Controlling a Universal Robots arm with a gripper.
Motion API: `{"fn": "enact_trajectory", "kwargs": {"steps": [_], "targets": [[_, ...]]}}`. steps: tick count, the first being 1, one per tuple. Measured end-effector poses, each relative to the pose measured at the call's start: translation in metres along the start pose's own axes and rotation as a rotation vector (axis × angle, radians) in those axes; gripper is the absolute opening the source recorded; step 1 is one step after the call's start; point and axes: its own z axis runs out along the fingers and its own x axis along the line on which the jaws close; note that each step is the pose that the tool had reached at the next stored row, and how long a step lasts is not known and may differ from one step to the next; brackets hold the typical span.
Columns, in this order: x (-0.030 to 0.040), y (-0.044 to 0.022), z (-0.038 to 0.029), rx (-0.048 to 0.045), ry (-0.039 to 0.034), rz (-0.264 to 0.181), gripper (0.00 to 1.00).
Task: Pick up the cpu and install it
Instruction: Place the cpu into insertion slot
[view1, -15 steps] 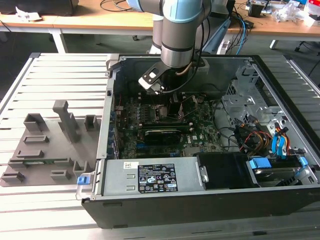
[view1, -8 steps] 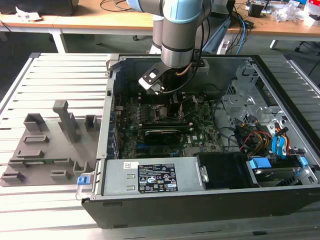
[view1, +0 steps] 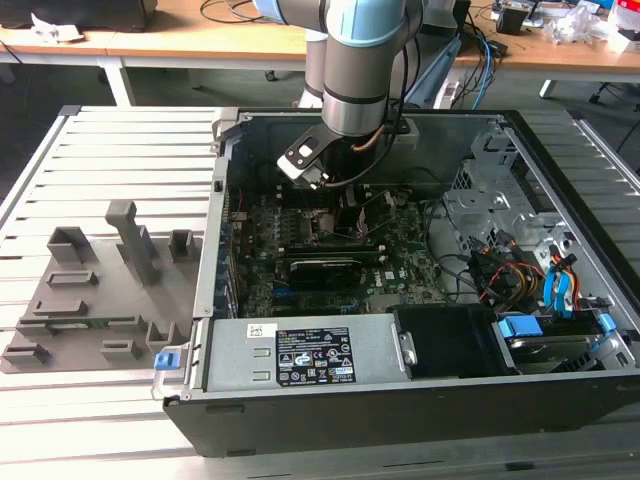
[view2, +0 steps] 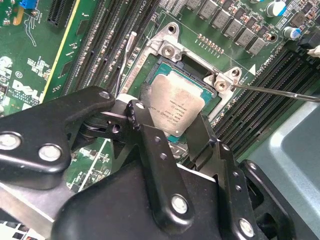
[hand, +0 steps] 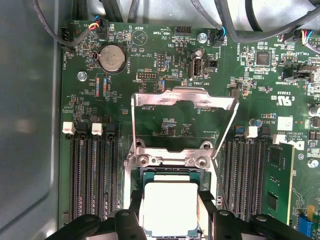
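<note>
The cpu (view2: 177, 102), a small square chip with a silver-grey metal top, sits between my black fingers (view2: 145, 130), right over the open socket (view2: 172, 62) on the green motherboard. The gripper (view2: 169, 114) is shut on the cpu, one finger on each of two opposite edges. In the first wrist view the cpu (hand: 167, 210) lies just above the socket frame (hand: 170, 162), with the gripper (hand: 170, 202) around it. In the exterior view the arm reaches down into the computer case (view1: 400, 400) and the gripper (view1: 347, 205) hangs low over the motherboard.
The socket's metal load plate (hand: 182, 100) stands flipped open, and its thin lever (view2: 275, 91) sticks out sideways. Memory slots (hand: 92, 175) flank the socket. A grey slotted tray (view1: 100, 290) lies at the exterior view's left of the case. Cables and drive bays (view1: 530, 280) fill the case's right.
</note>
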Motion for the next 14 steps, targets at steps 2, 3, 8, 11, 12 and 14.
{"fn": "enact_trajectory", "kwargs": {"steps": [2, 3, 8, 11, 12, 14], "targets": [[0.0000, 0.0001, 0.0000, -0.0001, -0.0002, 0.000, 0.52], [0.0000, 0.0001, 0.0000, 0.0000, 0.0000, 0.000, 0.53], [-0.0025, 0.0000, 0.0001, -0.0001, 0.0001, 0.000, 0.60], [-0.0031, -0.0001, -0.0027, 0.0000, 0.0004, 0.000, 0.60], [-0.0032, -0.0001, -0.0052, 0.0000, 0.0013, 0.000, 0.60], [-0.0033, -0.0001, -0.0090, -0.0002, 0.0036, 0.000, 0.60]]}}
